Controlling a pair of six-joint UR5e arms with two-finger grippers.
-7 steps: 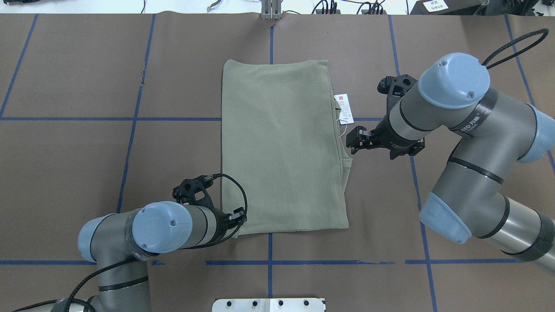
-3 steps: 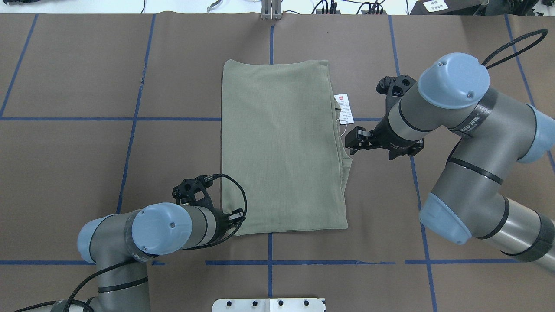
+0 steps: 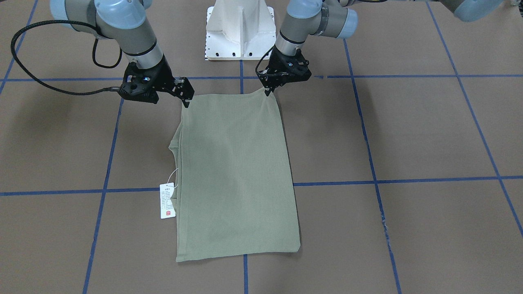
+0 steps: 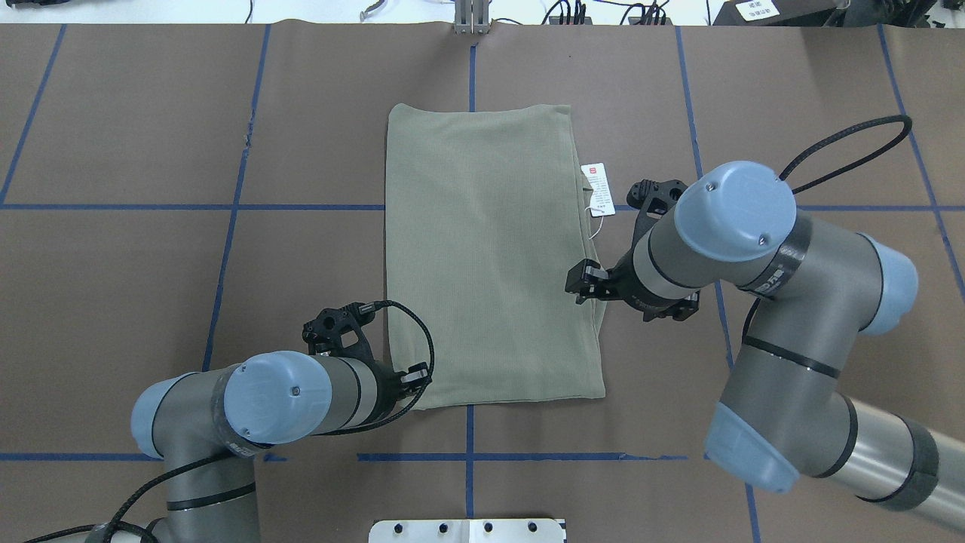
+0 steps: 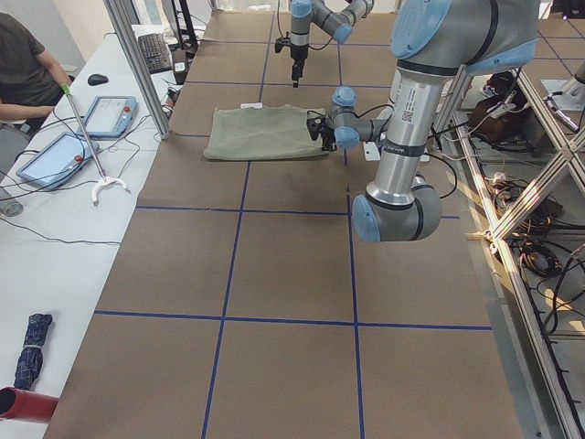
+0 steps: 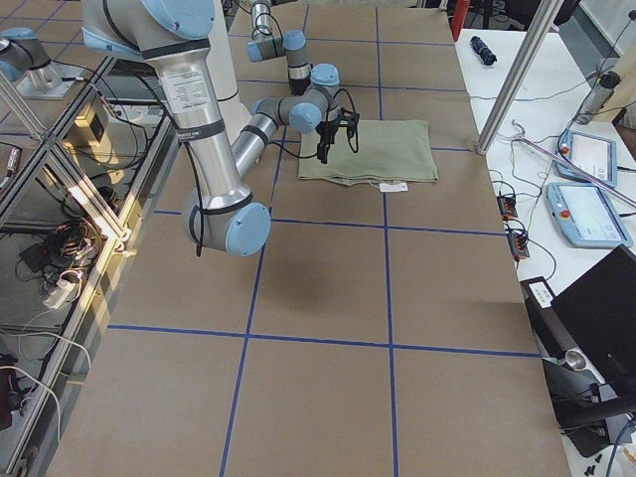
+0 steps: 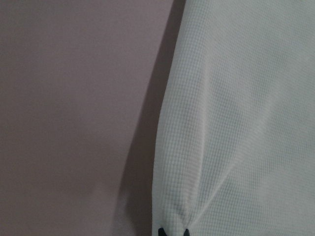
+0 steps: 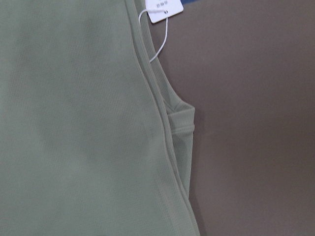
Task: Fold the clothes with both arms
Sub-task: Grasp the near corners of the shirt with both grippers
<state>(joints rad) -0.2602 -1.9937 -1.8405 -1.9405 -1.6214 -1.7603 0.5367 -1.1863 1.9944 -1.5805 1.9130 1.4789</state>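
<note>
Overhead, opposite front, both ends, close wrist views on shirt point(image 4: 490, 256).

The shirt point(image 4: 490, 256) is sage green, with a fine ribbed knit. The tag point(image 4: 599, 188) beside the shirt is white with a red mark. The table point(image 4: 151, 302) under the shirt is brown with blue grid lines. The left arm point(image 4: 347, 392) and the right arm point(image 4: 829, 256) are silver-grey with light blue caps.

The right pincer point(image 4: 582, 285) swung toward 7 o'clock in the overhead view, from just below the hang tag point(image 4: 599, 188) onto the shirt's point(image 4: 482, 256) right edge.
</note>
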